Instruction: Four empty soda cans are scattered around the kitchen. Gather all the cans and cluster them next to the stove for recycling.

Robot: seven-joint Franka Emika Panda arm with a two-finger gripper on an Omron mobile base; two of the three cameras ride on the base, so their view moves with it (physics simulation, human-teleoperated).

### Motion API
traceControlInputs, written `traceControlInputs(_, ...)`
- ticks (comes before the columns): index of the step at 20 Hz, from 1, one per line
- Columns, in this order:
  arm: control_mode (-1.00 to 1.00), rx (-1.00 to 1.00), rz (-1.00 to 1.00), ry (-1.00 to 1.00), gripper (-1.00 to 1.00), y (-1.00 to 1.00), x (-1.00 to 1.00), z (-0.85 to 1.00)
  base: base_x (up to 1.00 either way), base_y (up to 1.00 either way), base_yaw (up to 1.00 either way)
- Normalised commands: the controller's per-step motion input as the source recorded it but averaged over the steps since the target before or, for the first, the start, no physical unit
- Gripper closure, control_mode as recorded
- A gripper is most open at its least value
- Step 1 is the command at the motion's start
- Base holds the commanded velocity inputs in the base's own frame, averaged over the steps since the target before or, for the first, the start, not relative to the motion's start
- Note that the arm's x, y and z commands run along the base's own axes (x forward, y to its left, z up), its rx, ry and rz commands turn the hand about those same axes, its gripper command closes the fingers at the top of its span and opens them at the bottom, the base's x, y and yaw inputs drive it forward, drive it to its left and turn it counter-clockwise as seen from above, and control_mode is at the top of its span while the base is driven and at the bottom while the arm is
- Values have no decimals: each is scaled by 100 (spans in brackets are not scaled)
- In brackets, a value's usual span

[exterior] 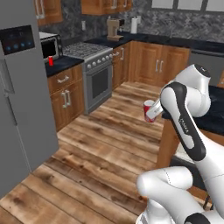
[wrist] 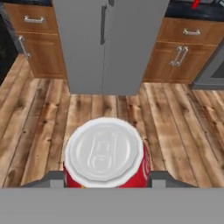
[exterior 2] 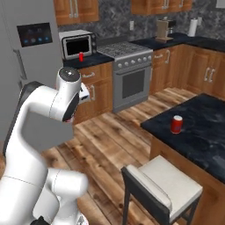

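1. While the end effector (wrist: 105, 183) is closed on a red-and-white soda can (wrist: 105, 153), carried upright above the wood floor (wrist: 39, 127), the job in hand looks like transport toward the stove (exterior: 94, 65).
2. Keep the can's silver top level during the carry; it sits between the dark fingertips (wrist: 50, 180).
3. Another red can (exterior: 51, 61) already stands on the counter (exterior: 65, 63) beside the stove, in front of the microwave (exterior 2: 78, 43); aim just beside it.
4. A further red can (exterior 2: 176, 124) waits on the island counter (exterior 2: 206, 127).
5. Approach slowly, lest the standing can be knocked.
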Motion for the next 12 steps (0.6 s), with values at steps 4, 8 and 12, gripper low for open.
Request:
traceControlInputs(4, 100, 0, 0, 0, 100, 0, 0, 0, 10, 22, 30)
traceControlInputs(8, 100, 0, 0, 0, 100, 0, 0, 0, 18, 16, 27)
traceControlInputs(12, 100, 0, 0, 0, 100, 0, 0, 0, 24, 16, 23)
